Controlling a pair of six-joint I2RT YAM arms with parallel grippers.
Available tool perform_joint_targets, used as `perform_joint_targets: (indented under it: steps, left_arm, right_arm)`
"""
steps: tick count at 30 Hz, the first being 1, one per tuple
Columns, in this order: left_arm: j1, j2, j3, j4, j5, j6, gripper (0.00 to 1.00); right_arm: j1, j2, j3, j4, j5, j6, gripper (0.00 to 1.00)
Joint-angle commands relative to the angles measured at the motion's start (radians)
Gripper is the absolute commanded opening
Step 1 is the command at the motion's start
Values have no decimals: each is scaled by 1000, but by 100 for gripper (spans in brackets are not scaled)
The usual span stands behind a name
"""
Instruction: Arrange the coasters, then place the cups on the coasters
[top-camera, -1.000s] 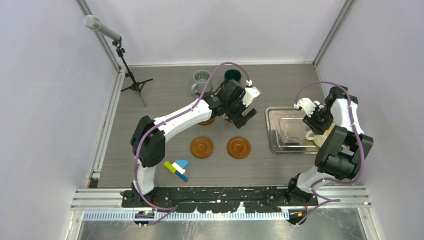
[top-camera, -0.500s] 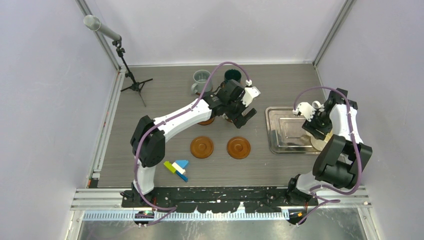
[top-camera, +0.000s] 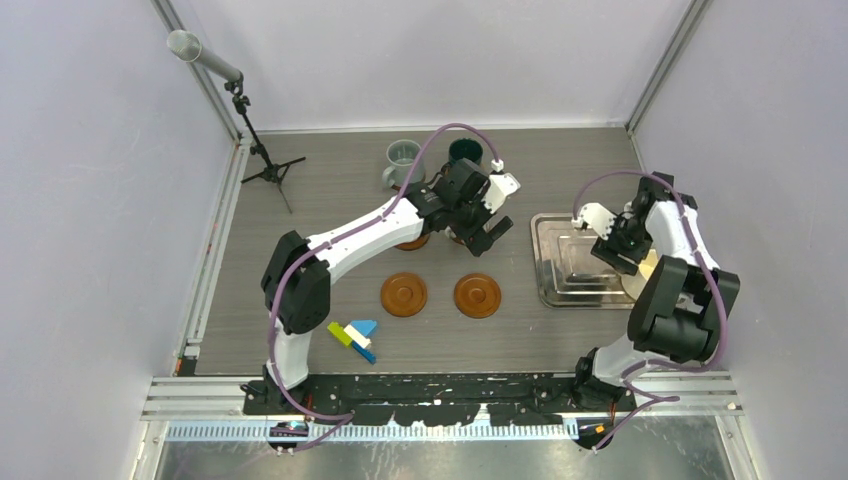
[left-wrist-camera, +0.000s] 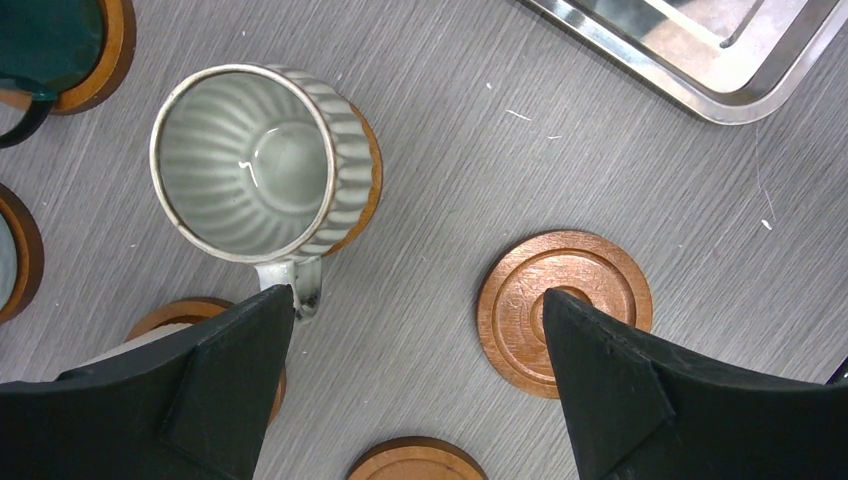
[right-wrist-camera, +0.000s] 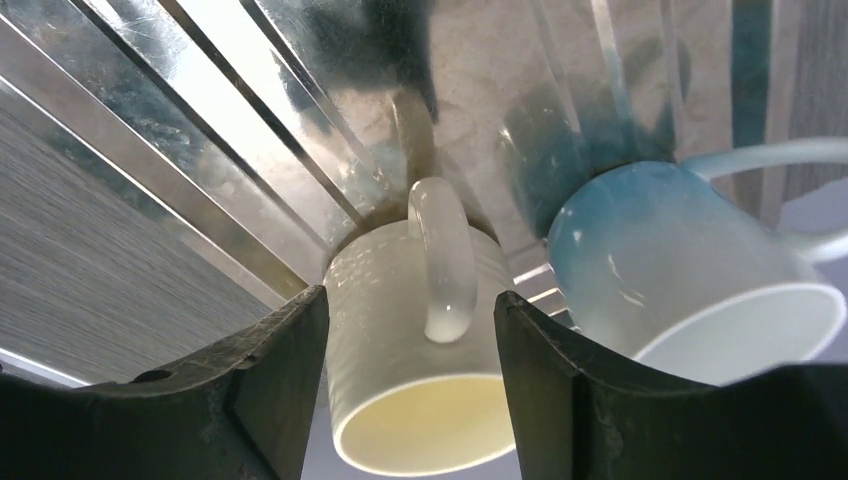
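Note:
My left gripper (left-wrist-camera: 418, 305) hangs open over bare table, nothing between its fingers. Just beyond its left finger a ribbed grey-beige cup (left-wrist-camera: 250, 160) stands upright on a coaster (left-wrist-camera: 372, 180). A bare coaster (left-wrist-camera: 575, 285) lies by the right finger, and another coaster (left-wrist-camera: 415, 462) shows at the bottom edge. A dark green cup (left-wrist-camera: 45, 40) stands on a coaster at top left. My right gripper (right-wrist-camera: 405, 300) is open and straddles a cream cup (right-wrist-camera: 380, 300) that stands upright in the steel tray (right-wrist-camera: 200, 90), handle to the side. A pale blue cup (right-wrist-camera: 650, 260) stands beside it.
From above, two bare coasters (top-camera: 404, 295) (top-camera: 477, 296) lie mid-table, and the tray (top-camera: 548, 290) sits to the right. A grey-blue cup (top-camera: 402, 160) stands at the back. Coloured blocks (top-camera: 355, 337) lie near the front, and a tripod (top-camera: 268, 170) stands at the back left.
The right wrist has barely moved. The left arm has not moved.

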Motion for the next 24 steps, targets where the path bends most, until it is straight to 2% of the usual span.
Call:
perform_joint_targets:
  steps: [1,4,8,15,19,24]
  left_arm:
    - [8,-5,41,-7,15,-3,96]
    - [9,-6,41,-6,17,-5,96]
    - [11,-8,38,-4,18,-5,96]
    - [27,-9,26,6,32,-28,94]
    - [31,-9,21,8,38,-37,94]
    - [38,-8,12,10,54,-48,94]
  right_arm:
    - [11,43,42,20,37,3,66]
    - [10,79,47,28,72,-9,62]
    - [16,119,74,23,76,-5,38]
    - [110,127,95,2,44,37,8]
    - [181,115,99,-8,28,68,4]
    - [274,98,98,-30,4,98,4]
